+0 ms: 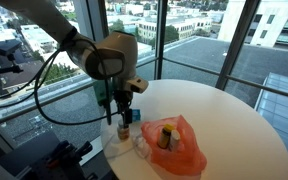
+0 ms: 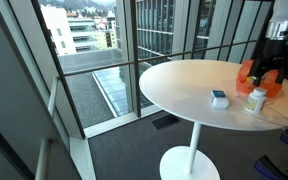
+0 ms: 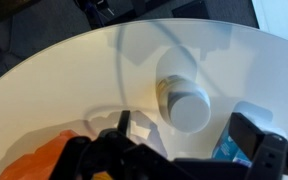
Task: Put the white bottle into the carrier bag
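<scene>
The white bottle point(image 3: 184, 99) stands upright on the round white table point(image 3: 74, 70). The wrist view looks down on its cap. It also shows in both exterior views point(image 2: 255, 100) point(image 1: 124, 129). My gripper point(image 3: 184, 138) is open and empty, hanging above the bottle with a finger on each side of it; it shows in both exterior views point(image 1: 120, 106) point(image 2: 272, 74). The orange carrier bag point(image 1: 179, 148) lies on the table beside the bottle, with a brown bottle point(image 1: 167, 136) in it. The bag also shows in an exterior view point(image 2: 252, 73) and at the wrist view's lower left point(image 3: 34, 165).
A small blue box point(image 2: 219, 97) lies on the table close to the white bottle, also in the wrist view point(image 3: 230, 152). The table edge point(image 2: 164, 100) is near. Floor-to-ceiling windows point(image 1: 184, 40) and a railing stand behind.
</scene>
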`<control>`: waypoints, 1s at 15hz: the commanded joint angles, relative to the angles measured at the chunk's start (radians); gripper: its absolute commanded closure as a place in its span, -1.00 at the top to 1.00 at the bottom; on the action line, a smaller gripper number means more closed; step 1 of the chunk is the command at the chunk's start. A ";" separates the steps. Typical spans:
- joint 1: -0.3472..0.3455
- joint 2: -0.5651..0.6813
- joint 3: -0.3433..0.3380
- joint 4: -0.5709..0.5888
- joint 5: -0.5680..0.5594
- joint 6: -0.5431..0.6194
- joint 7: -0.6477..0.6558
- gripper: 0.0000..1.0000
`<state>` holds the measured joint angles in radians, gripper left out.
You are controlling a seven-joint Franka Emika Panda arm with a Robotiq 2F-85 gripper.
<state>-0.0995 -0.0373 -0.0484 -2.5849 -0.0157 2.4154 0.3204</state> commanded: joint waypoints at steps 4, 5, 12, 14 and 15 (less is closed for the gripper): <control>0.043 0.082 0.008 0.057 -0.072 0.012 0.082 1.00; 0.050 0.091 0.008 0.061 -0.081 0.014 0.093 1.00; 0.083 0.133 0.000 0.082 -0.127 0.015 0.142 0.21; 0.086 0.128 -0.002 0.085 -0.126 0.006 0.144 -0.13; 0.086 0.118 -0.002 0.085 -0.119 0.000 0.139 -0.29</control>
<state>-0.0228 0.0844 -0.0432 -2.5203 -0.1174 2.4264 0.4323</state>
